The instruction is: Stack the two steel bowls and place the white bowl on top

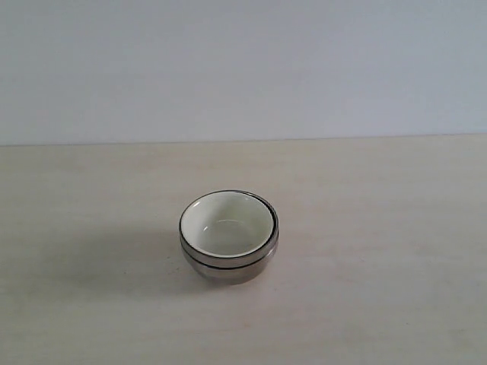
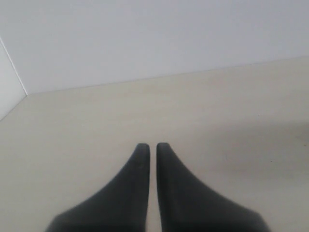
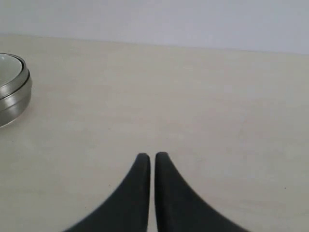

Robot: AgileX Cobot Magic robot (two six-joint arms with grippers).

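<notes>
The two steel bowls (image 1: 228,265) sit nested one in the other at the middle of the table, and the white bowl (image 1: 226,226) rests inside the upper one, slightly tilted. The stack of steel bowls (image 3: 13,99) also shows at the edge of the right wrist view, far from my right gripper (image 3: 152,155), which is shut with nothing in it. My left gripper (image 2: 152,146) is shut and empty over bare table, with no bowl in its view. Neither gripper appears in the exterior view.
The light wooden table (image 1: 380,251) runs back to a plain white wall (image 1: 243,68). A wall corner (image 2: 14,72) shows in the left wrist view.
</notes>
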